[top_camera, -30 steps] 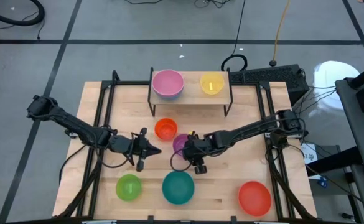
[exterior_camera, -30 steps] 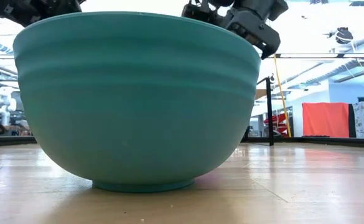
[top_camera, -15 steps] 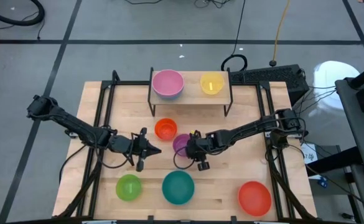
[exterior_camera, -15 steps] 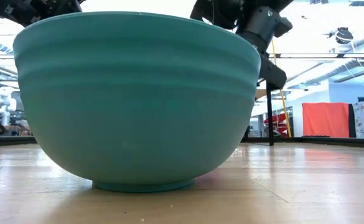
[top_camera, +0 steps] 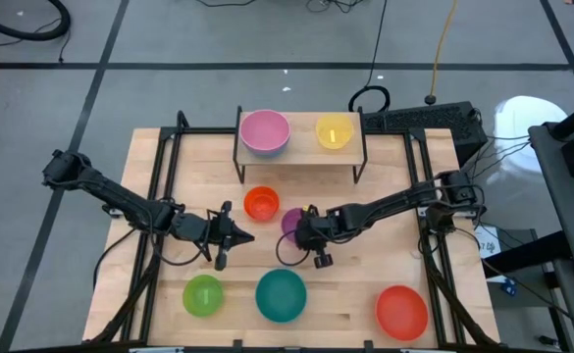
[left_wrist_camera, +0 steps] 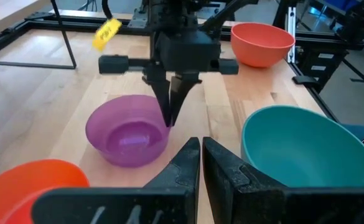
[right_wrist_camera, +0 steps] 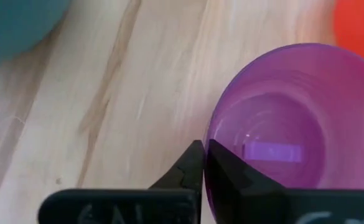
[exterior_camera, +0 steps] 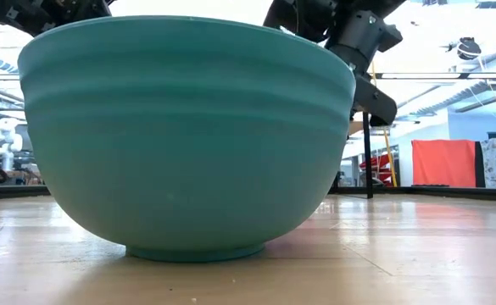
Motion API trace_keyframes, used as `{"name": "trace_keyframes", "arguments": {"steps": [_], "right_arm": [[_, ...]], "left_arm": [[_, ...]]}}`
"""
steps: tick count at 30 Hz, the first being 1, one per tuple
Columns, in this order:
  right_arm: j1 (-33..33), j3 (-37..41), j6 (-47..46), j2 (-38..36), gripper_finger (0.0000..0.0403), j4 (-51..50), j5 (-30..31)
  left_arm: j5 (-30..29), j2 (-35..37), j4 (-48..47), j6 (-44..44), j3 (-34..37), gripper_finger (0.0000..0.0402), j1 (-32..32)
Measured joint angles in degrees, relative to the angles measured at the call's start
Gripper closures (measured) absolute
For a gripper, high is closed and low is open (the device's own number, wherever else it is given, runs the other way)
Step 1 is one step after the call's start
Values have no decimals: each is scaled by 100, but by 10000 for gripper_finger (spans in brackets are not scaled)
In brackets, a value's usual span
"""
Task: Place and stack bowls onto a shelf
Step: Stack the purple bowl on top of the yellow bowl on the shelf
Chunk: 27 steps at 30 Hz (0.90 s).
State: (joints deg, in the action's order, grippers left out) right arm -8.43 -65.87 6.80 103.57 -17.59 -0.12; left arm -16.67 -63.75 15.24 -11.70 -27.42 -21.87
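The purple bowl (top_camera: 289,221) stands on its base on the table's middle, with my right gripper (top_camera: 300,231) shut on its rim. My left gripper (top_camera: 244,237) hangs shut and empty just left of it, above the wood. On the shelf (top_camera: 301,149) at the table's far edge sit a pink bowl (top_camera: 265,131) and a yellow bowl (top_camera: 334,130). An orange bowl (top_camera: 261,203) rests next to the purple one. In the left wrist view my left gripper (left_wrist_camera: 201,149) faces the purple bowl (left_wrist_camera: 126,134) and the right gripper (left_wrist_camera: 170,119). My right gripper pinches the purple bowl's rim (right_wrist_camera: 211,132) on the side toward the table's front edge, one finger inside the bowl and one outside. The fingers (left_wrist_camera: 169,102) slant down from above and from the right. The bowl stands upright on the table.
Near the front edge stand a green bowl (top_camera: 203,294), a teal bowl (top_camera: 281,294) and a red bowl (top_camera: 401,311). The teal bowl (exterior_camera: 184,135) fills the low view and hides most of the table behind it. Black frame rails (top_camera: 159,167) run along both sides.
My right gripper has sunk a little toward the purple bowl and has shut on its rim. The bowl has shifted a little to the right. The left arm has kept still.
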Motion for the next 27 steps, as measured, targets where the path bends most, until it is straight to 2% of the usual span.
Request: {"name": "trace_keyframes", "arguments": {"steps": [9, 15, 20, 25, 27], "right_arm": [[43, -2, -255, -710, 401, -180, 5], [129, -164, -419, -1297, 402, -684, 71], [183, -784, -381, -1526, 402, -1563, 477], [451, -1533, -327, -1524, 402, -2650, 523], [587, -1772, -221, -1524, 402, -2920, 718]], "left_arm": [[0, 0, -2, 22, 0, 380, 2], [0, 0, 0, 56, 0, 380, 4], [0, 0, 0, 92, 0, 380, 4], [-2, 0, 3, 129, 0, 380, 4], [0, 0, 0, 129, 0, 380, 3]]}}
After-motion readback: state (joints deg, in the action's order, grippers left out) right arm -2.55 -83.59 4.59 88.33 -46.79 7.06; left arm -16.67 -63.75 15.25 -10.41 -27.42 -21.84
